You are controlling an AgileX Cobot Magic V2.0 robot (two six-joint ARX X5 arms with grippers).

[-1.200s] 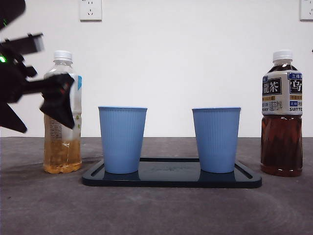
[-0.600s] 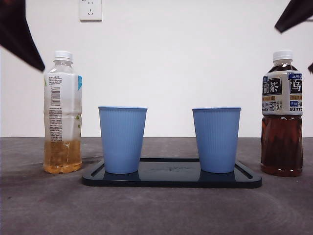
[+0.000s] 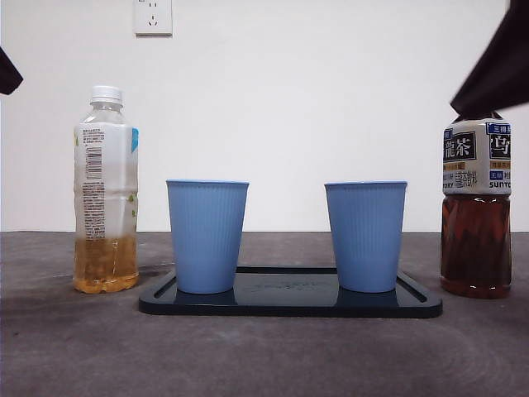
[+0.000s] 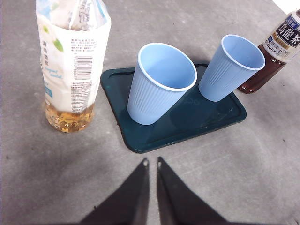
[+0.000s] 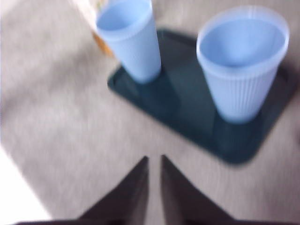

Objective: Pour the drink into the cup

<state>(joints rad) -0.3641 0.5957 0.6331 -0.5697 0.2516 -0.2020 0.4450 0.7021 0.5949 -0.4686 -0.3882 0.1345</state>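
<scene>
A light tea bottle (image 3: 106, 190) with a white cap stands left of a dark tray (image 3: 289, 303). A dark tea bottle (image 3: 475, 215) stands right of it. Two empty blue cups (image 3: 207, 236) (image 3: 365, 236) stand upright on the tray. My left gripper (image 4: 152, 163) is shut and empty, raised above the table in front of the light bottle (image 4: 70, 61) and the tray (image 4: 211, 124). My right gripper (image 5: 153, 159) is shut and empty, above the table in front of the dark bottle. In the front view a dark arm part (image 3: 496, 70) hides the dark bottle's cap.
A black arm tip (image 3: 7, 73) shows at the front view's top left edge. A white wall with a socket (image 3: 153, 16) stands behind the table. The right wrist view is blurred and does not show the dark bottle.
The left arm has pulled away from the light bottle, up to the top left corner. The right arm has come down at the upper right and now covers the dark bottle's cap.
</scene>
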